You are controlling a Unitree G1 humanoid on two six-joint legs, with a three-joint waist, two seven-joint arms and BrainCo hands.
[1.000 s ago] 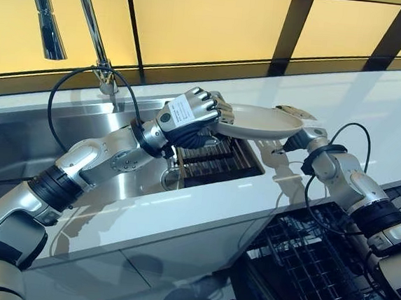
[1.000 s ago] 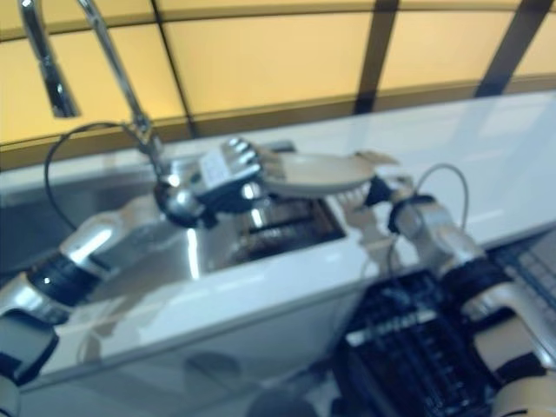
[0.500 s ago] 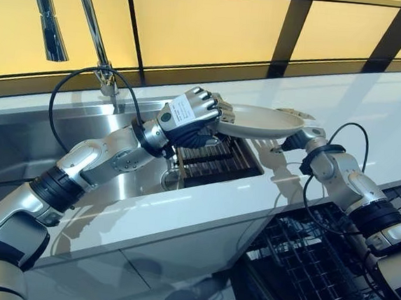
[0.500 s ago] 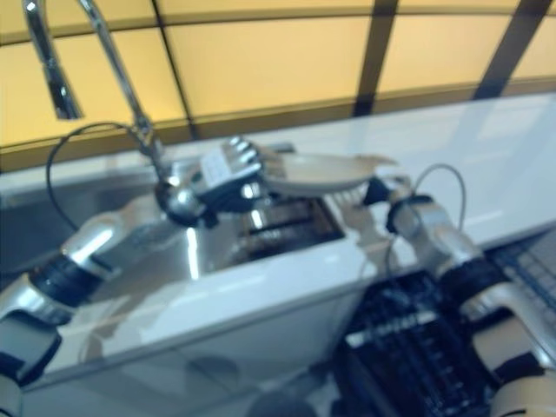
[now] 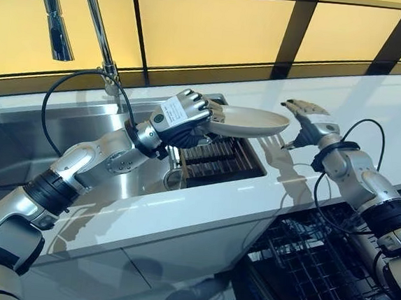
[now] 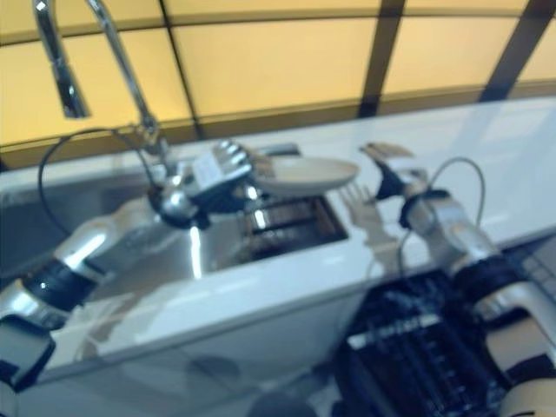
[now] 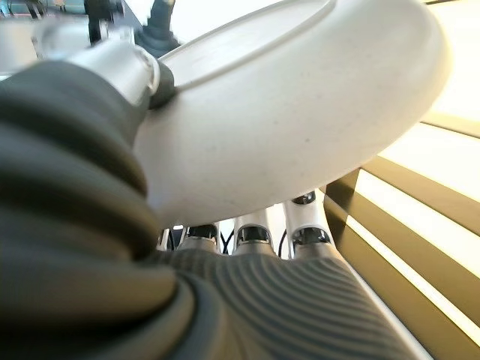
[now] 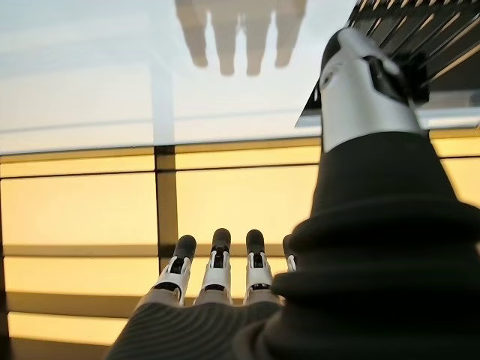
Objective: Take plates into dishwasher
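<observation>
In the left eye view, the left hand [image 5: 182,113] is gripping the plate [image 5: 249,121] above the sink [image 5: 19,134]. In the right wrist view, the right hand [image 8: 217,266] is hovering with fingers straight, holding nothing.

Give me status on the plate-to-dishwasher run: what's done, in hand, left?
Done: plate lifted clear above the sink. In hand: left robot hand grips its rim; right robot hand is open beside it, not touching. Left: carry it to the open dishwasher rack, which shows no plates.
</observation>
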